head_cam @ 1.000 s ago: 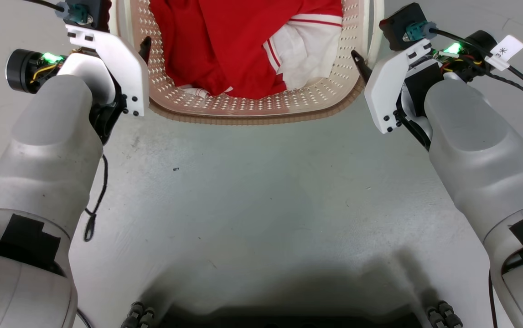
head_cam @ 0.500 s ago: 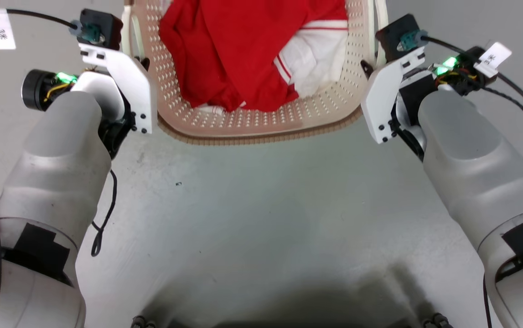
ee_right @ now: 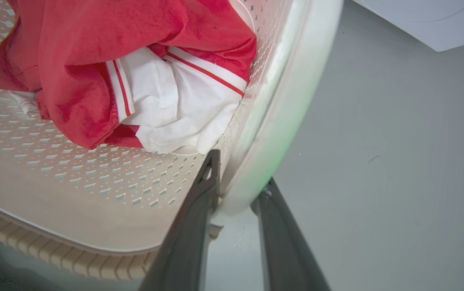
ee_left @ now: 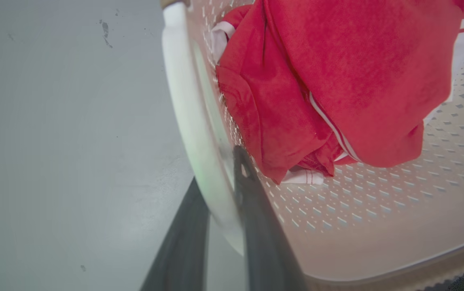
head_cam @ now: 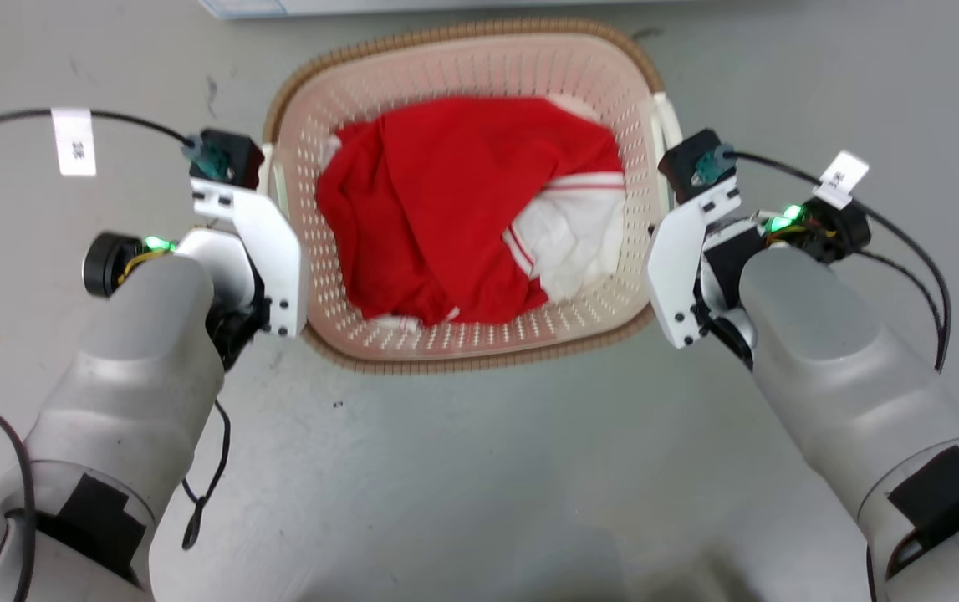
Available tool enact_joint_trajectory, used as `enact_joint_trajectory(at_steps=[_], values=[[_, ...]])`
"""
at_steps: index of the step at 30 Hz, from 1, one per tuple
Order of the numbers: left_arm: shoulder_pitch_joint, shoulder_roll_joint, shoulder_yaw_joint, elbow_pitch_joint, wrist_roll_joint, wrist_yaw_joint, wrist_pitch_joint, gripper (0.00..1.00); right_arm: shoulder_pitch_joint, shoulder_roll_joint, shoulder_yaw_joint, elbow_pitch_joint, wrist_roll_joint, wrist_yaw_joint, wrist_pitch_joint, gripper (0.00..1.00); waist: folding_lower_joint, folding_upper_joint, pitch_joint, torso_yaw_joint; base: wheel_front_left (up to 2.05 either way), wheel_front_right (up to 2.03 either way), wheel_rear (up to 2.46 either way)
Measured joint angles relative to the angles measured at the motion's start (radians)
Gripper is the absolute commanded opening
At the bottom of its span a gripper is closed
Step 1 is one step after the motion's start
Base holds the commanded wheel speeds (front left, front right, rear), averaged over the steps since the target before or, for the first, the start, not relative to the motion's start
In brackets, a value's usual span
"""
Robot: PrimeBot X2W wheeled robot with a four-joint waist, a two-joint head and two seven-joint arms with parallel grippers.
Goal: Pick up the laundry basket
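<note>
a scuffed grey floor (head_cam: pixel 479 468) meets a white panel (head_cam: pixel 245 7) beyond.

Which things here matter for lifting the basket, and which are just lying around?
For the job: laundry basket, its white handles, left end effector, right end effector.
Just there: red and white clothes inside it, white appliance beyond, grey floor.

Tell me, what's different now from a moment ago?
Mostly the camera moved: the head view shifted, so the whole laundry basket now shows instead of just its near end. The left gripper and right gripper lifted the basket a little, jaws closed around the white handles. The red and white clothes stayed inside.
</note>
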Motion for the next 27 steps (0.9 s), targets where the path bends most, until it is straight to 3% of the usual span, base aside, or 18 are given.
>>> enact_joint_trajectory(at_steps=[27], values=[[0.251, 0.04, -0.196, -0.081, -0.238, 0.001, 0.18, 0.0, 0.243, -0.033, 0.297, -0.1, 0.334, -0.002, 0.199, 0.0, -0.0002, 0.0, -0.417, -0.031, 0.0, 0.0, 0.0]])
